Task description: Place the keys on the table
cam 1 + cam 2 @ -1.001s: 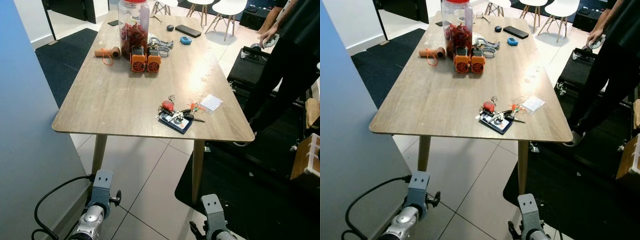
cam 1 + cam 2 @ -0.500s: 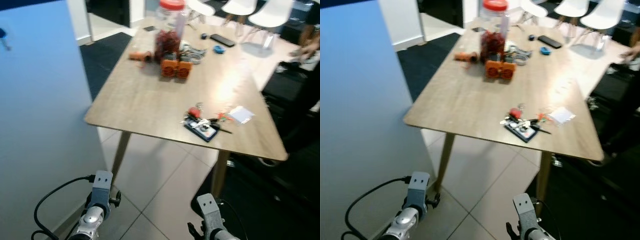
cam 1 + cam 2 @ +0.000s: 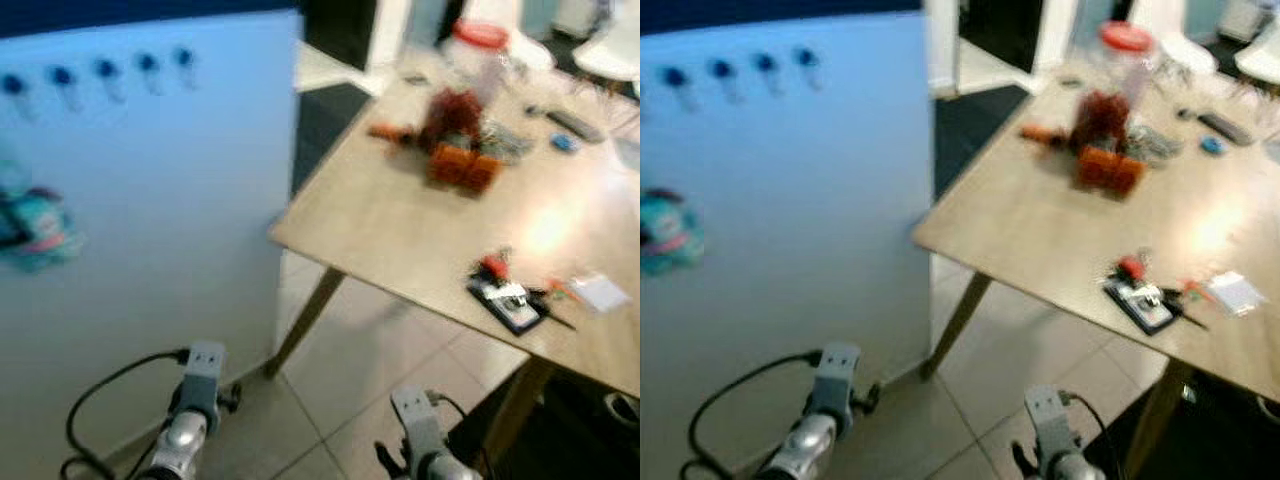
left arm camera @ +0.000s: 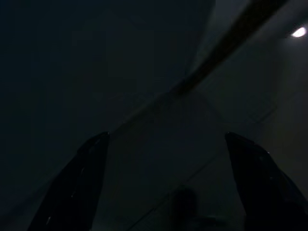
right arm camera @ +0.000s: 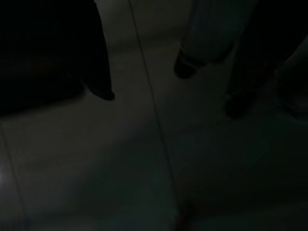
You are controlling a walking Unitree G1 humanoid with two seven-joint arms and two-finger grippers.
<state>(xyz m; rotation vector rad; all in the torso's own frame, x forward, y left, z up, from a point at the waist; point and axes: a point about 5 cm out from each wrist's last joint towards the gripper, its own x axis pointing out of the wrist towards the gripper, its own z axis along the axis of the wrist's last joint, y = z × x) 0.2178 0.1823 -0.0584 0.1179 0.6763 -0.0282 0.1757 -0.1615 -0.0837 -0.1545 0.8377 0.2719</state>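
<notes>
A bunch of keys with a red fob [image 3: 503, 282] lies on a dark flat case near the front edge of the wooden table [image 3: 390, 215]. On the left, a blurred teal item [image 3: 35, 228] hangs on a light blue wall panel [image 3: 150, 250], below a row of dark hooks [image 3: 98, 72]. Both silver arms hang low over the tiled floor, the left wrist [image 3: 197, 395] and the right wrist [image 3: 413, 430]. In the dark wrist views the left gripper [image 4: 166, 139] and the right gripper [image 5: 171, 103] are open, with only floor between the fingers.
At the table's far end stand a jar with a red lid [image 3: 470, 75], two orange blocks [image 3: 462, 165], a phone [image 3: 577, 123] and small items. A white paper [image 3: 602, 292] lies right of the keys. A table leg [image 3: 305, 320] slants down beside the panel.
The whole view has swung left and is blurred. The blue panel with its hooks and the teal item has come into sight; the table sits further right. The arms hang as before.
</notes>
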